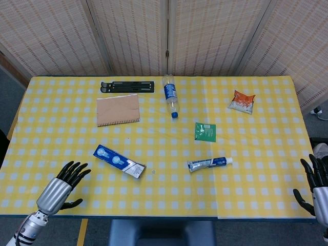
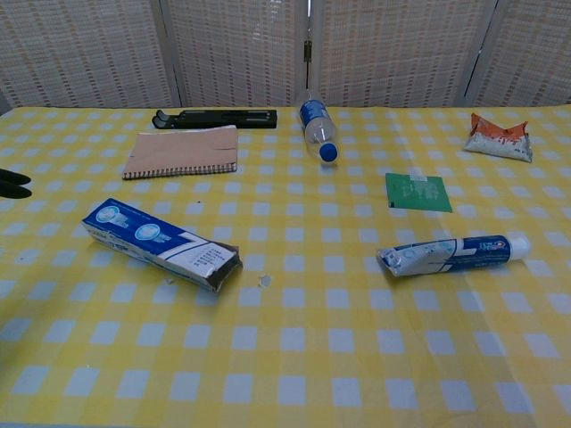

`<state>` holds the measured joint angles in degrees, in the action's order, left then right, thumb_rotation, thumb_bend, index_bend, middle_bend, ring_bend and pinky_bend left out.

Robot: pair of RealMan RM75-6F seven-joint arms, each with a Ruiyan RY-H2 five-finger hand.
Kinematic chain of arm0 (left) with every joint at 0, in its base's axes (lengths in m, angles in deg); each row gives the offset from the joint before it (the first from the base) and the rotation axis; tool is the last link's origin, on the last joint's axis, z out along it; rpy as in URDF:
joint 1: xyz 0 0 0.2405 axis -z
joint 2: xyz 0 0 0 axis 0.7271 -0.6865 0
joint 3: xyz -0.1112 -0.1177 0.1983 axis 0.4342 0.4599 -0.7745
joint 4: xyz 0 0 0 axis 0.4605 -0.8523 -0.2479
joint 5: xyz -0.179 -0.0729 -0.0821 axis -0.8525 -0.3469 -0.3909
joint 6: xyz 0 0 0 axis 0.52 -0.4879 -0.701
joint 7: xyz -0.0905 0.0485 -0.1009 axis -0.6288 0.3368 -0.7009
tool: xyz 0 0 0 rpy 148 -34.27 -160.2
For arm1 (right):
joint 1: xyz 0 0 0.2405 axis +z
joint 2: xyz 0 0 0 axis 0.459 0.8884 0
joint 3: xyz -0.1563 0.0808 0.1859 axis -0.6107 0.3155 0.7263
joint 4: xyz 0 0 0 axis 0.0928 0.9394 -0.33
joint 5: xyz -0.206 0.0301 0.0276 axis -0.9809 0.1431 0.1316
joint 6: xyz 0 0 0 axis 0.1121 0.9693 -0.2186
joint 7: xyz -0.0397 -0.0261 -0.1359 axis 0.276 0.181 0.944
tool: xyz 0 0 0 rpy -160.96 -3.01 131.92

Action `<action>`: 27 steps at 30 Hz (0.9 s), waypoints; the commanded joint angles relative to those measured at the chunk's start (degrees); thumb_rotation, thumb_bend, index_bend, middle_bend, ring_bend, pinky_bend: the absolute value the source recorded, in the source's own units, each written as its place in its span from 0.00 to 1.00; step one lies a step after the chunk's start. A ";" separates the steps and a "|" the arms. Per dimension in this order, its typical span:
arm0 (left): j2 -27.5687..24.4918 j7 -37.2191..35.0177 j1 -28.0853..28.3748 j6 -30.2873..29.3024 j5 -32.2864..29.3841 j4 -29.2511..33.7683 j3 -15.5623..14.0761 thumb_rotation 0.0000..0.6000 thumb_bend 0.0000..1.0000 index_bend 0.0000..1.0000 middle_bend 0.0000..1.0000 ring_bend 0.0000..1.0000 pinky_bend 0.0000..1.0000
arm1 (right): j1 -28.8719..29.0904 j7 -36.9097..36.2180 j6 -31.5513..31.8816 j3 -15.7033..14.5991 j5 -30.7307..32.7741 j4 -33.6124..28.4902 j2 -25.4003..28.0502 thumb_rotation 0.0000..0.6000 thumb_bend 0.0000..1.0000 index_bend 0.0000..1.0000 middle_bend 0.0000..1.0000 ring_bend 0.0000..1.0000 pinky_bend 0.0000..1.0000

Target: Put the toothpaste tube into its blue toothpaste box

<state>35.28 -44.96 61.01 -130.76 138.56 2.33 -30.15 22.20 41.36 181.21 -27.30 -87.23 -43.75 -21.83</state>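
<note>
Toothpaste tube [image 1: 209, 164] lies flat on the yellow checked table [image 1: 256, 169], right of centre, cap end pointing toward my right side, crimped end toward the middle. My right hand [image 1: 313, 182] is at the table's right edge, near corner, fingers spread and pointing forward, holding nothing; tube is well apart from it, off toward the table's middle. My left hand [image 1: 69, 179] is at the near left corner, fingers fanned apart, empty too, palm low over the cloth. Blue toothpaste box [image 1: 119, 161] lies flat between my left hand and the tube, nearer the left hand but not touching it, set at a diagonal. Its open end faces the tube side; in the chest view that end [image 2: 223, 265] looks dark, can't tell if anything is inside. Tube and box are apart, a small scrap [image 1: 151, 172] on the cloth between them. Further back: brown notebook [image 1: 118, 109], black stand [image 1: 127, 87], plastic bottle [image 1: 170, 95] lying on its side with blue cap toward me, green packet [image 1: 205, 131], orange-white snack bag [image 1: 242, 101].
</note>
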 commanded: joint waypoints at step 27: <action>1.25 -10.90 19.05 18.06 3.03 -10.54 2.29 1.00 0.12 0.12 0.11 0.04 0.00 | 1.99 4.43 -6.12 -0.14 2.11 -1.63 -1.63 1.00 0.33 0.00 0.00 0.00 0.00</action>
<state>35.56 -54.91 78.92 -113.49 141.36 -7.01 -28.23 23.94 45.53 175.41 -27.60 -85.43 -45.25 -23.32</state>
